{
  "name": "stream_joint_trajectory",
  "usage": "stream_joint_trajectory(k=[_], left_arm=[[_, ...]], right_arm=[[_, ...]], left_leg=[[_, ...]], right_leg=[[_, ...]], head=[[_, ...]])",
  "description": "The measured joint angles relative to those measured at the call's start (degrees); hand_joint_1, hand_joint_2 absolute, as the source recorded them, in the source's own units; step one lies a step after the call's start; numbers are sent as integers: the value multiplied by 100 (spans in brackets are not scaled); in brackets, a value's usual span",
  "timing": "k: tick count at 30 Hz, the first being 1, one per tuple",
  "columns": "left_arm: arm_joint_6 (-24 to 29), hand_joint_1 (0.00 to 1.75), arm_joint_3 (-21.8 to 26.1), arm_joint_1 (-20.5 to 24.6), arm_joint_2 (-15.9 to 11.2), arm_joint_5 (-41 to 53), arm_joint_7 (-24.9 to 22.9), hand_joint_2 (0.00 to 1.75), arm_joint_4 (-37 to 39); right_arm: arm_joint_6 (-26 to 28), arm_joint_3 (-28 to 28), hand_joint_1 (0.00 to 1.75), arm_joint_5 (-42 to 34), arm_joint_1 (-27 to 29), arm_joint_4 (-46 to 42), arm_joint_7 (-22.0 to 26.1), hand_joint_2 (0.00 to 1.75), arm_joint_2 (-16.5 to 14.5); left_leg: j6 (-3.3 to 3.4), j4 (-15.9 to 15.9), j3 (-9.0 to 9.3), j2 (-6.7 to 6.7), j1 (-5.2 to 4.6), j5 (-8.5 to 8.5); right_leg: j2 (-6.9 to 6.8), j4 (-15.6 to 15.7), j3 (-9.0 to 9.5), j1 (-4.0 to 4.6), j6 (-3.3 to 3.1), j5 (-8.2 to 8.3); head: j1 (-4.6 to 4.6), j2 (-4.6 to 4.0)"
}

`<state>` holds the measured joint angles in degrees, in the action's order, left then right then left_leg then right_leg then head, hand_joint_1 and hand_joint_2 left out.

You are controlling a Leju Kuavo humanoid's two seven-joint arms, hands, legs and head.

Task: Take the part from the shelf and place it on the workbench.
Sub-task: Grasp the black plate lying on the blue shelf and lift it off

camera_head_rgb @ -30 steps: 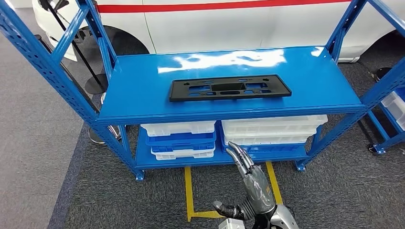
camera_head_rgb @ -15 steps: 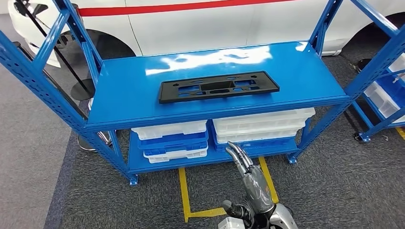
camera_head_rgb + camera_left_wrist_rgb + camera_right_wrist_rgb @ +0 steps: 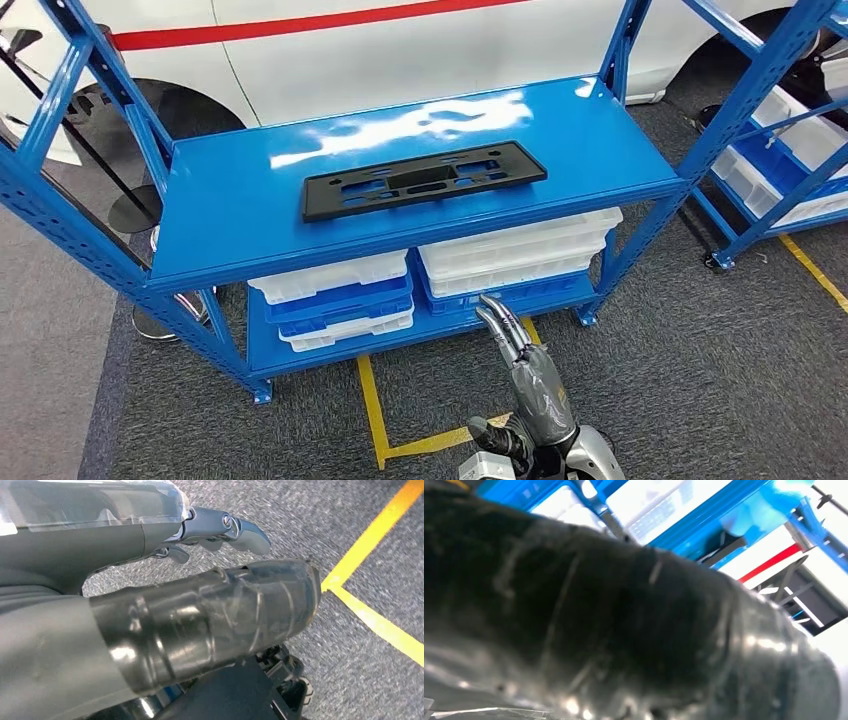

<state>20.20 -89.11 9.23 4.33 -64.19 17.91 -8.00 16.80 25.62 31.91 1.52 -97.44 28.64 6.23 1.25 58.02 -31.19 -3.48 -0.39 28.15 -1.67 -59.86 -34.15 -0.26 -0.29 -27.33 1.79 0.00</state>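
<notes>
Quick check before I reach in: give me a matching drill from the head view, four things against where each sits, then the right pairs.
Things:
1. black part
2. white and blue trays
3. yellow floor line
4. right hand

Places:
A. on the grey carpet in front of the shelf unit
B. raised low in the view, in front of the lower shelf, holding nothing
C. flat on the upper blue shelf
D. stacked on the lower shelf

Pairs: 1-C, 2-D, 3-A, 4-B
</notes>
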Motion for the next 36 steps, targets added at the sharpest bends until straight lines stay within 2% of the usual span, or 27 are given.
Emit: stream_joint_trajectory(k=[1,3,4,6,7,8,9,11,13,14,16,18,20,22,23,24,25,26,27,29,33,34,36], left_arm=[[-1,0,0,5,0,0,0,0,0],[1,0,0,17,0,0,0,0,0],[1,0,0,19,0,0,1,0,0],[2,0,0,12,0,0,1,0,0],[2,0,0,4,0,0,1,0,0],[2,0,0,-2,0,0,0,0,0],[2,0,0,-3,0,0,-1,0,0],[2,0,1,5,0,0,-1,0,0],[2,0,1,18,0,0,1,0,0],[2,0,0,24,0,0,4,0,0],[1,0,0,28,0,-4,18,0,0],[-5,0,0,24,0,-9,57,0,0],[-27,0,0,24,1,-9,111,0,0],[-78,0,0,11,-1,-3,140,0,0],[-105,0,0,5,-2,4,142,0,0],[-126,0,0,3,-4,13,142,0,0],[-139,0,0,4,-6,22,141,0,0],[-145,0,0,6,-5,30,141,0,0],[-148,0,0,9,-5,37,141,0,0],[-151,0,0,10,-5,50,141,0,0],[-149,0,0,12,-7,69,143,0,0],[-148,0,0,14,-7,70,143,0,0],[-147,0,0,12,-7,70,143,0,0]], right_arm=[[-1,0,0,0,0,0,-1,0,0],[-2,0,0,0,-3,-1,-1,0,0],[-3,0,0,0,-5,-2,-1,0,-1],[-4,0,0,0,-6,-1,-1,0,-1],[-4,0,0,0,-4,2,-1,0,-1],[-5,0,0,0,-3,4,-1,0,0],[-5,0,0,0,-2,5,-1,0,0],[-6,0,0,0,-4,5,-1,0,-1],[-6,0,0,0,-9,4,-1,0,-1],[-6,0,0,0,-10,4,-2,0,-1],[-5,0,0,0,-6,2,-3,0,-1],[-3,-1,0,1,-4,-1,-3,0,0],[-2,-2,0,2,-8,-2,-3,0,0],[-3,-2,0,4,-3,2,-3,0,0],[-3,-2,0,5,2,7,-3,0,1],[-4,-2,0,7,3,11,-3,0,1],[-4,-2,0,9,2,16,-2,0,2],[-4,-2,0,11,0,19,-1,0,2],[-4,-2,0,13,-5,21,1,0,2],[-4,-2,0,17,-13,23,8,0,2],[-4,-4,0,24,-16,28,15,0,2],[-4,-4,0,27,-20,28,17,0,2],[-5,-4,0,31,-23,30,19,0,2]], left_leg=[[-23,6,-2,-18,3,15],[-82,180,-64,87,23,167],[-116,427,-168,169,39,332],[-165,1185,-493,281,62,717],[-177,1504,-638,291,68,823],[-179,1642,-704,292,71,815],[-175,1571,-674,293,72,699],[-136,843,-353,337,73,260],[-81,163,-55,427,59,7],[-59,31,-4,460,50,-3],[-14,-17,13,463,48,-2],[61,-79,26,425,74,-53],[124,-121,32,374,86,-85],[144,-117,20,327,73,-83],[146,-113,17,304,68,-78],[145,-106,16,288,66,-73],[140,-99,18,280,65,-64],[130,-85,24,276,66,-50],[110,-65,25,274,58,-30],[52,-17,14,275,36,7],[-68,63,-17,277,37,90],[-102,218,-83,284,46,195],[-157,881,-397,297,62,539]], right_leg=[[36,13,-1,-7,-26,13],[94,41,2,-36,-76,40],[128,50,1,-49,-99,51],[211,50,-12,-53,-122,57],[253,49,-15,-52,-124,59],[297,48,-14,-51,-125,59],[336,47,-7,-51,-124,59],[407,47,16,-52,-119,56],[456,38,13,-42,-82,58],[469,38,-1,-41,-54,64],[486,59,-17,-36,15,87],[409,-39,-56,-31,69,1],[280,-540,-282,-30,95,-317],[234,-1298,-643,-35,113,-663],[230,-1534,-755,-42,121,-716],[225,-1556,-760,-47,125,-653],[216,-1368,-658,-52,123,-503],[196,-980,-450,-54,113,-292],[167,-575,-232,-51,99,-149],[132,-43,33,-35,58,-17],[160,39,51,-30,-44,-23],[162,52,60,-41,-74,-19],[163,59,72,-45,-112,-26]], head=[[0,0],[-1,0],[-3,0],[-3,0],[-3,0],[-3,0],[-3,0],[-2,0],[-1,0],[0,0],[1,0],[5,0],[15,0],[21,0],[21,0],[21,0],[21,0],[22,0],[22,0],[20,0],[17,0],[16,0],[13,0]])
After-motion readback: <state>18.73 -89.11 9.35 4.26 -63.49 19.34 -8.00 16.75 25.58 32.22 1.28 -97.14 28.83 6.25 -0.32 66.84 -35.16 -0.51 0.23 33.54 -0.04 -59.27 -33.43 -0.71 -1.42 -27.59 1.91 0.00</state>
